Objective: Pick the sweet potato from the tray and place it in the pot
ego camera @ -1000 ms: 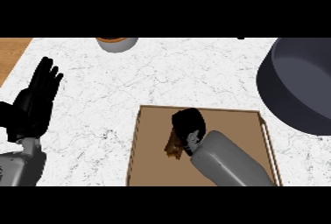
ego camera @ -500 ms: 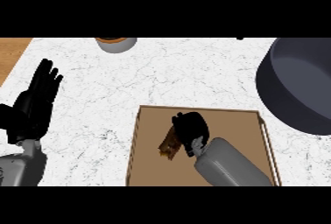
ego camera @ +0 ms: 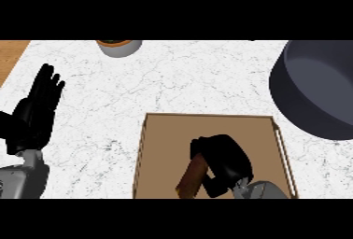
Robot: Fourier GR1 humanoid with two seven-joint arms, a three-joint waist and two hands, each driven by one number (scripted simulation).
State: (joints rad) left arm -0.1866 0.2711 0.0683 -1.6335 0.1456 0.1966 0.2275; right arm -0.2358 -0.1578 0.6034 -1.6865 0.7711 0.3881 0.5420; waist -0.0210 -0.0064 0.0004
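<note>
Pot (ego camera: 318, 88): dark, large, at the counter's right edge, just beyond the tray's far right corner, so the carry looks short. Tray (ego camera: 160, 154): brown, holds the sweet potato (ego camera: 192, 177), right hand (ego camera: 224, 163) curled round it for lifting. Left hand (ego camera: 36, 114): fingers straight, resting at left, well apart.

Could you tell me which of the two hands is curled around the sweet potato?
The right hand, over the tray, curls round the sweet potato. The left hand rests open beside the tray, fingers up.
</note>
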